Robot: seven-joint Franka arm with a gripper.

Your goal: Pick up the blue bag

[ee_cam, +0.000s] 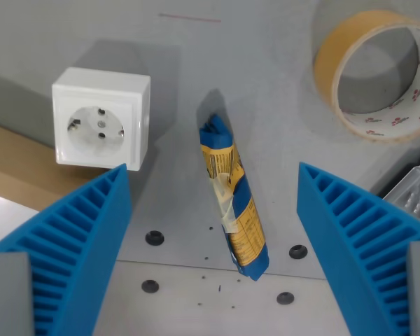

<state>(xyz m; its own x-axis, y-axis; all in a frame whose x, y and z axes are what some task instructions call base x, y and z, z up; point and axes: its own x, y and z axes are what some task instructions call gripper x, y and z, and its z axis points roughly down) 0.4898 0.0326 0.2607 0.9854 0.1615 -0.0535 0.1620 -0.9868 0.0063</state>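
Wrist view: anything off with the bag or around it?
The blue bag looks crumpled and twisted, lying at a slight angle between the open gripper fingers. Socket and tape roll look normal.

Gripper (213,183): jaws spread wide apart, nothing between them in contact. Both blue ribbed fingers (77,241) point downward, tips level.
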